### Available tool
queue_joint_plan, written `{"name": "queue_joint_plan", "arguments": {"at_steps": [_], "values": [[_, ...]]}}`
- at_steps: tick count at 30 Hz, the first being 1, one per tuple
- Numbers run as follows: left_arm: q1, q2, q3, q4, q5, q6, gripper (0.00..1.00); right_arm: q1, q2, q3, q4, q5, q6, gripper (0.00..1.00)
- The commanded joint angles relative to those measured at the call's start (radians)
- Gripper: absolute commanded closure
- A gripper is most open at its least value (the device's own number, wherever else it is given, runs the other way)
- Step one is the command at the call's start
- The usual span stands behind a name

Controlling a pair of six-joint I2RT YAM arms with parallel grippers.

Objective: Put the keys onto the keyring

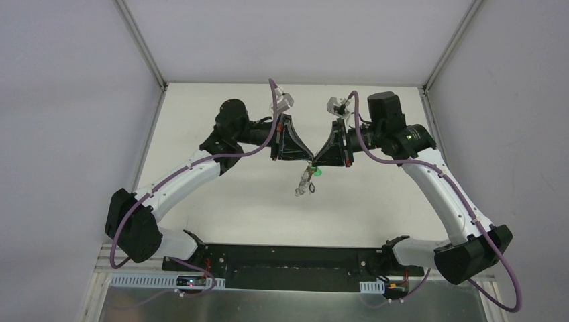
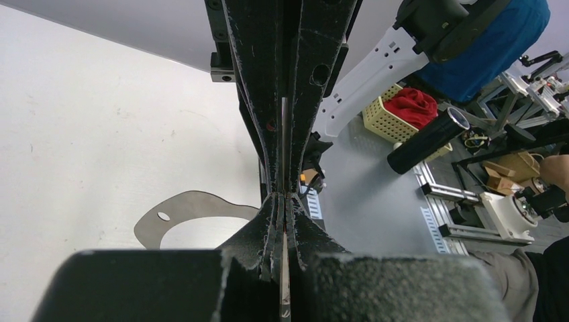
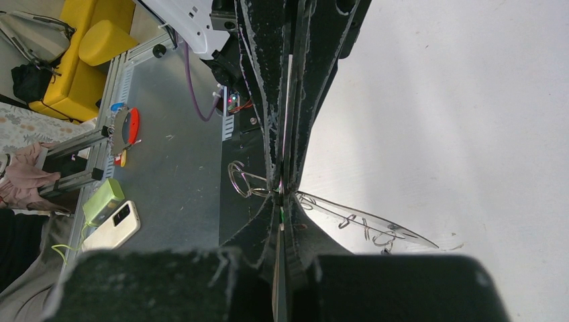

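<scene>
From above, left arm [image 1: 181,176] and right arm [image 1: 436,181] arch inward, tips meeting, thin silver wire keyring [image 1: 305,183] dangling over the white surface [image 1: 235,201]; left wrist, rough black left fingers [image 2: 258,231] clench its wire; right wrist, right fingers [image 3: 302,231] clench the green-headed key [image 3: 282,215].

The white table [image 1: 221,208] carries a black mounting plate [image 1: 288,258] along its near edge, spanning left to right.
</scene>
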Motion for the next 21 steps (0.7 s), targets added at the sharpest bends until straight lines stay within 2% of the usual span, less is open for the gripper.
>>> {"name": "queue_joint_plan", "arguments": {"at_steps": [1,7,21], "values": [[0.007,-0.021,-0.004,0.008,0.012,0.054,1.0,0.005,-0.025,0.026,-0.001,0.03,-0.026,1.0],[0.008,-0.034,-0.001,-0.051,0.016,0.117,1.0,0.004,-0.042,0.035,-0.039,0.097,-0.046,1.0],[0.009,-0.048,-0.004,-0.118,0.016,0.175,1.0,-0.006,-0.049,0.035,-0.05,0.112,-0.053,1.0]]}}
